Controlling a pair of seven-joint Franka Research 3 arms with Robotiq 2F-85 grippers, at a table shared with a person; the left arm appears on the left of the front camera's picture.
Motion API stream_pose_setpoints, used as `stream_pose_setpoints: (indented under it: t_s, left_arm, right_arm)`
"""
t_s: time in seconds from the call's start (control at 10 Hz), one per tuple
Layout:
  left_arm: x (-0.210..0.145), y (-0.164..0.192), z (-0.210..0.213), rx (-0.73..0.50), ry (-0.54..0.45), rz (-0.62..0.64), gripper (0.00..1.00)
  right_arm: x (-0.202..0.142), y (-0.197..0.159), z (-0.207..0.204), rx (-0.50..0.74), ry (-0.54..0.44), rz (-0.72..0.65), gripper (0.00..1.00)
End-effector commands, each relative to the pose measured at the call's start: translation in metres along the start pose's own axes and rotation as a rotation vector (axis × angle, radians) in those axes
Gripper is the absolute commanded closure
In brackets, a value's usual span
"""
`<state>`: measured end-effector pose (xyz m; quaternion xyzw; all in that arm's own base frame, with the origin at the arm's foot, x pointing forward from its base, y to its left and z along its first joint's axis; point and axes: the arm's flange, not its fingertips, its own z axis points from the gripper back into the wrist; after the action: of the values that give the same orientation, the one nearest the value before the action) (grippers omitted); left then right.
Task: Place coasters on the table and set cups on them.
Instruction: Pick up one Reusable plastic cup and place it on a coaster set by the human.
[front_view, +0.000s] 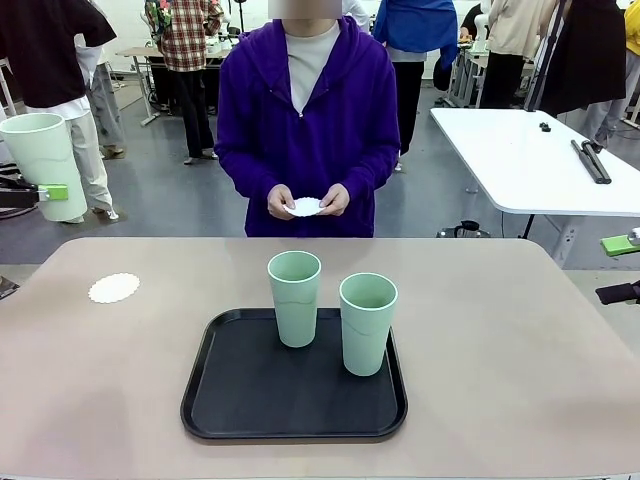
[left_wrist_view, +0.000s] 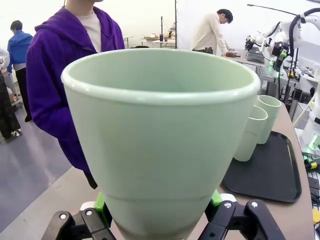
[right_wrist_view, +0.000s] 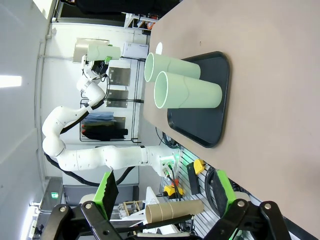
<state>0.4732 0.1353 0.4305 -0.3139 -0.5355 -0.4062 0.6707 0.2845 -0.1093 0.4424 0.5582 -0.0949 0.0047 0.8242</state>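
From the left wrist view, the left gripper clamps the base of a tall mint-green plastic tumbler. The right wrist view shows the right gripper with jaws apart, empty.

The left gripper is holding one cup upright, its green pads pressing on both sides of the narrow base. This cup is taking up most of the picture. Behind it, a person in a purple hooded jacket is standing at the table. To the right, two more cups are standing close together on the black tray.
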Motion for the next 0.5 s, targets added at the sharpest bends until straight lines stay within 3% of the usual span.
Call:
stream_pose_setpoints:
  t_s: [0.0, 0.4]
  left_arm:
    - [0.0000, -0.0048, -0.0029, -0.035, 0.001, -0.015, 0.16]
    - [0.0000, -0.0048, -0.0029, -0.035, 0.001, -0.015, 0.16]
  right_arm:
    - [0.0001, 0.0000, 0.0002, 0.005, 0.000, 0.001, 0.00]
    - [0.0001, 0.0000, 0.0002, 0.005, 0.000, 0.001, 0.00]
